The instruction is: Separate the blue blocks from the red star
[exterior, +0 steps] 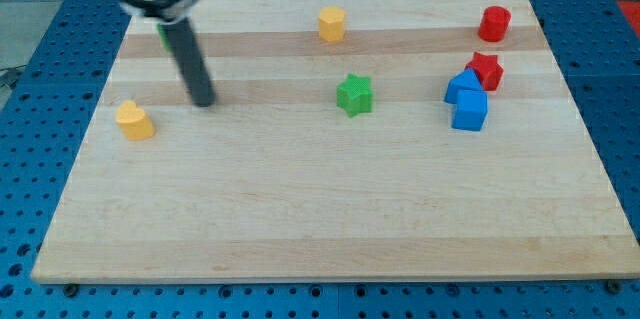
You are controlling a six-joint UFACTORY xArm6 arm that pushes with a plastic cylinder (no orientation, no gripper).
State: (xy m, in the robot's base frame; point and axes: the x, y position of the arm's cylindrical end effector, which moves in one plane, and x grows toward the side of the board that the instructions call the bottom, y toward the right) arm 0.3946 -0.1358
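The red star (487,68) lies at the view's right on the wooden board (330,209). Two blue blocks touch it: one blue block (462,86) sits against its lower left, and a blue cube-like block (470,111) lies just below that one. My tip (204,100) is far off at the view's left, between a yellow block (134,119) and the green star (354,94), touching neither.
A red cylinder (494,23) stands at the top right corner. A yellow hexagonal block (332,23) sits at the top middle. A green block (163,35) is partly hidden behind the rod at the top left.
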